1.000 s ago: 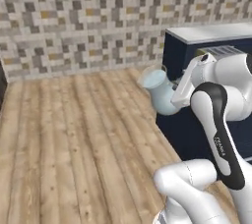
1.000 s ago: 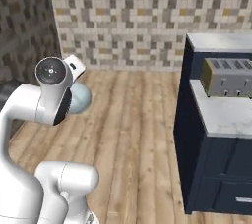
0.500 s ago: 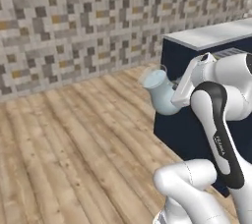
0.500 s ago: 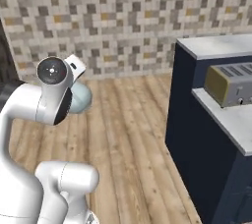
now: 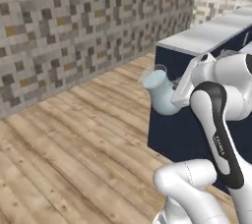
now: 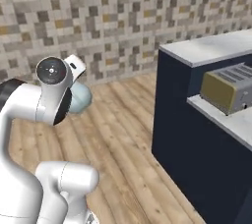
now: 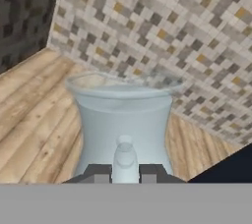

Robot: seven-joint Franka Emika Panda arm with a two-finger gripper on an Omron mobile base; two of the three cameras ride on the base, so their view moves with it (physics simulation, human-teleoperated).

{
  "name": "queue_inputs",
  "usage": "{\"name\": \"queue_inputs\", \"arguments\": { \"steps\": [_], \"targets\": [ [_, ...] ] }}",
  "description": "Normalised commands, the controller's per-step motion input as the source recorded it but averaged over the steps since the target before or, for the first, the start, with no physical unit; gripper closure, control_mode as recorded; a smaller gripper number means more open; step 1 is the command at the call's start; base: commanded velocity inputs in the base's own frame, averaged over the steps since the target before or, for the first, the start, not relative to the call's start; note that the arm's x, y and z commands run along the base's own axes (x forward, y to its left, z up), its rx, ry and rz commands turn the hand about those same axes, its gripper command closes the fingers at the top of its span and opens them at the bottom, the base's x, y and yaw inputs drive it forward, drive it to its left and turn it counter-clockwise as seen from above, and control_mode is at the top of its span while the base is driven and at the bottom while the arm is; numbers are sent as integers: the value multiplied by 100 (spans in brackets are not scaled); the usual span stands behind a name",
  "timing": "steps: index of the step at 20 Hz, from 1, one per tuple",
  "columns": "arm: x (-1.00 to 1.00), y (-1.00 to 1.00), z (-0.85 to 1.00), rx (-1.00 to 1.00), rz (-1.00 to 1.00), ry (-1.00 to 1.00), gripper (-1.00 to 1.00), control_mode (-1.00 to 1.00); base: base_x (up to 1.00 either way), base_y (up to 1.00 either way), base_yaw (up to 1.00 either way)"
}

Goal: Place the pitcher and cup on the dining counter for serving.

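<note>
The tool (image 7: 125,174) is clamped on the handle of the pale blue glass pitcher (image 5: 160,91), carried tilted above the wooden floor (image 5: 74,144) beside the dining counter's tabletop (image 5: 211,34); its contents can't be made out.

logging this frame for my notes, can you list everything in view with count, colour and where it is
pitcher: one, pale blue translucent glass, held up off the floor in the claw, beside the navy counter's end.
dining counter: one, light grey top over a dark navy side, right of the arm.
toaster: one, tan and silver, on a lower grey ledge behind the counter's navy side in the right base view.
floor: one, light wood planks, underfoot.
walls: two, mosaic of grey, beige and brown tiles, behind the floor.
arm: one, white with dark joints.
claw: one, dark fingers shut on the pitcher's thin handle.
</note>
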Motion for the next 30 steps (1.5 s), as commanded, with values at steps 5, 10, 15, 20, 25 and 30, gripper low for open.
{"name": "queue_inputs", "arguments": {
  "steps": [5,10,15,20,25,30],
  "targets": [
    [0,0,0,0,0,0,100,100,99,100,-44],
    [0,0,0,0,0,0,100,100,100,100,-39],
    [0,0,0,0,0,0,100,100,100,100,-33],
    [0,0,0,0,0,0,100,100,100,100,-34],
    [0,0,0,0,0,0,100,100,100,100,-40],
    [0,0,0,0,0,0,100,100,96,100,-48]
  ]
}}
